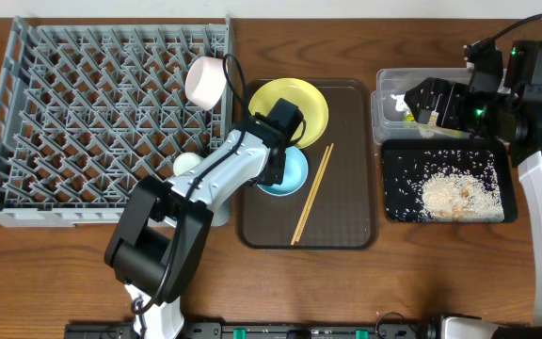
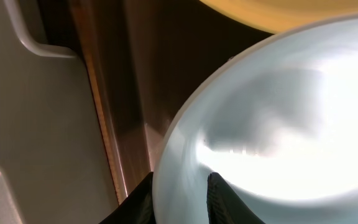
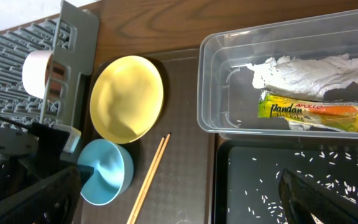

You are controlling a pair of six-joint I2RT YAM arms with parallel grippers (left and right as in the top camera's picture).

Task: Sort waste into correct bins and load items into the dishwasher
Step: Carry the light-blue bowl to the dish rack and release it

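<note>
My left gripper [image 2: 179, 186] is closing on the rim of the light blue bowl [image 1: 290, 177], one finger inside and one outside; the bowl sits on the brown serving tray [image 1: 346, 221], just below the yellow plate [image 1: 294, 105]. Two chopsticks [image 1: 311, 194] lie to its right. My right gripper [image 1: 428, 102] is open and empty, hovering over the clear tub [image 1: 384, 113] and black tray [image 1: 398, 202]. The tub holds crumpled white paper [image 3: 303, 68] and the green-and-orange wrapper [image 3: 316, 110]. Rice scraps [image 1: 450, 193] lie in the black tray.
The grey dish rack [image 1: 83, 113] fills the left side. A white bowl [image 1: 205, 81] sits tilted at its right edge, and a small cream cup [image 1: 186, 163] is lower down by the rack's right side. My left arm reaches across the rack's corner.
</note>
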